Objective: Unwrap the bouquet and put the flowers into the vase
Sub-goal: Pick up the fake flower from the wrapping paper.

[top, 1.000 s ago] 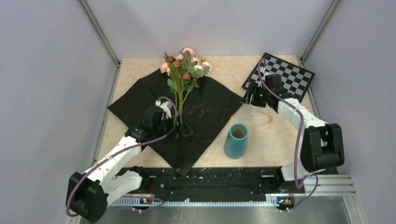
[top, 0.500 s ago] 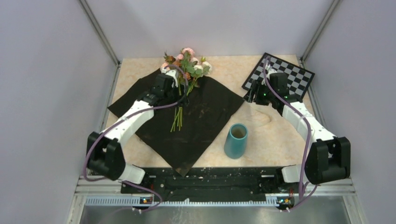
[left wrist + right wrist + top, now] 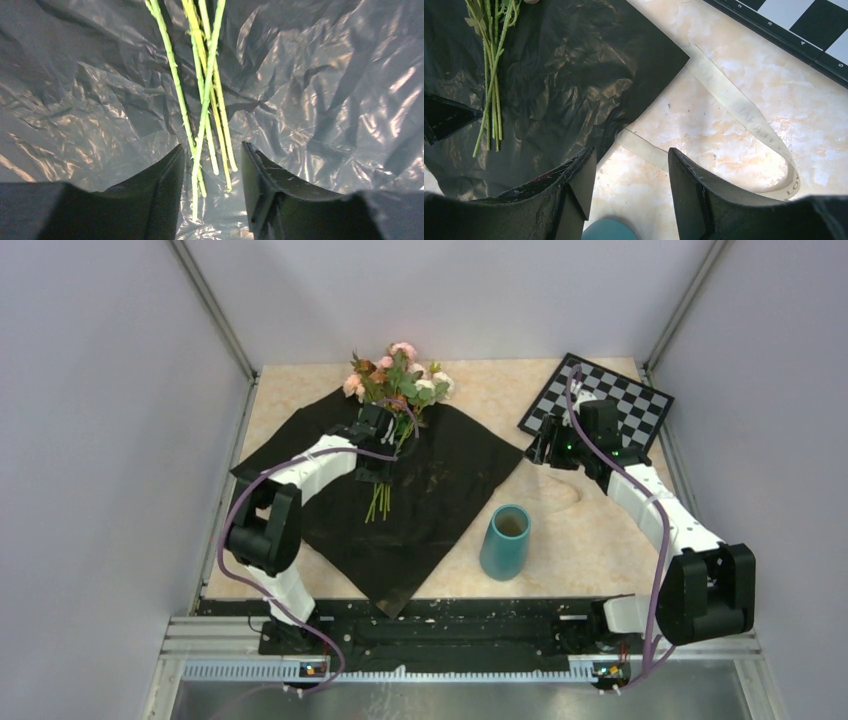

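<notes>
Currently, your holdings, largest first, each with status and then clearance.

Table point(image 3: 590, 530): pale stone-look top, enclosure walls to the left, right and far side. Bare room lies right of centre, around the vase.

Black paper point(image 3: 440, 490): opened out flat as a diamond, crinkled. Unwrapping reads as done. Its near corner reaches the table's front edge and its right corner ends near the checkerboard.

Flowers point(image 3: 398, 380): one loose bunch lying on the paper, heads past its far corner, stems point(image 3: 207, 100) running back toward the arm bases. None are in the vase, so the whole transfer is left.

Checkerboard point(image 3: 615, 400): far right corner, not part of the job (treat it as an obstacle only).

Left gripper point(image 3: 212, 150): over the lower stems, fingers spread one to each side with a gap showing on both, nothing pinched. Whether the tips have reached the paper you cannot tell from its camera.

Right gripper point(image 3: 631, 152): released and empty, hovering by the paper's right corner, just beside the checkerboard.

Vase point(image 3: 505, 540): teal, standing off the paper's right edge, well apart from both grippers. It looks much shorter than the stems, so tipping is the likely risk.

Ribbon point(image 3: 744, 107): untied, a loose loop on bare table just past the paper's right corner.
</notes>
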Tool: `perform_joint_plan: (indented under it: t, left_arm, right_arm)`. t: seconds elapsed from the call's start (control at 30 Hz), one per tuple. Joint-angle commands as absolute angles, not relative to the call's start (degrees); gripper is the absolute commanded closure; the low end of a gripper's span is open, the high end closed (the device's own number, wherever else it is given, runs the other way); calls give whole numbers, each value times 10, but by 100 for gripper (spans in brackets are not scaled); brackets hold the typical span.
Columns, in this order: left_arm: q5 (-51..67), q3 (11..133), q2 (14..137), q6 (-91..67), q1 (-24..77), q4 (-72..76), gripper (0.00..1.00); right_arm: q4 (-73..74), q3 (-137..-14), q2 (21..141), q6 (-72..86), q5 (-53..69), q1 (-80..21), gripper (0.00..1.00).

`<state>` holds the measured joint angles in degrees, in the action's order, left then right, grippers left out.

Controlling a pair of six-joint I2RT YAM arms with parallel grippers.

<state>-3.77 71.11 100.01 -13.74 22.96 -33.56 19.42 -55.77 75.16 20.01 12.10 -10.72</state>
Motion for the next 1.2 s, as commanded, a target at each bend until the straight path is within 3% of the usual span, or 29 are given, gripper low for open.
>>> perform_joint_plan:
  t: [0.0,0.37,0.93,1.17]
  left_arm:
    - [-52,705,1011,-140,228,-339,55]
    - [-66,684,1029,-149,223,-330,69]
    - [-75,681,1052,-153,224,-326,76]
    - [-71,680,1042,-156,224,-329,86]
  right_arm:
    - [179,-553,737,194,125,-113,44]
    - [175,-546,739,196,126,-113,44]
    - [175,-545,742,197,122,-113,44]
    - [177,-544,741,197,119,-113,44]
